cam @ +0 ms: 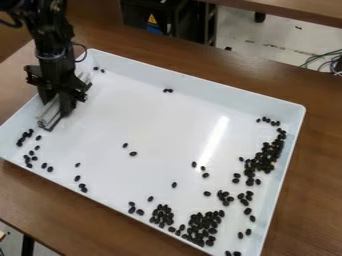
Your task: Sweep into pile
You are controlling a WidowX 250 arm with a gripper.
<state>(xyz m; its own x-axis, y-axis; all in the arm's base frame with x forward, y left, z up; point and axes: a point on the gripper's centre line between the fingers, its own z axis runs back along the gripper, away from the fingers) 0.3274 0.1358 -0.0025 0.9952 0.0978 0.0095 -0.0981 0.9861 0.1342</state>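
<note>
My arm comes in at the view's upper left, gripper (pixel 56 103) pointing down over the tray's (pixel 157 117) left end, fingers closed on a metal bar (pixel 49 115) that lies slantwise. Black beans (pixel 202 227): densest along the right wall and near edge; a few scattered near the bar.

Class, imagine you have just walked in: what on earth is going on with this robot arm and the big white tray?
The robot's gripper holds a pale bar at the left side of the tray, apparently as a sweeper for the small black beans. They are not in one pile: many crowd along the right side, others bunch near the lower right corner, and stragglers are scattered elsewhere, some close to the bar.
</note>
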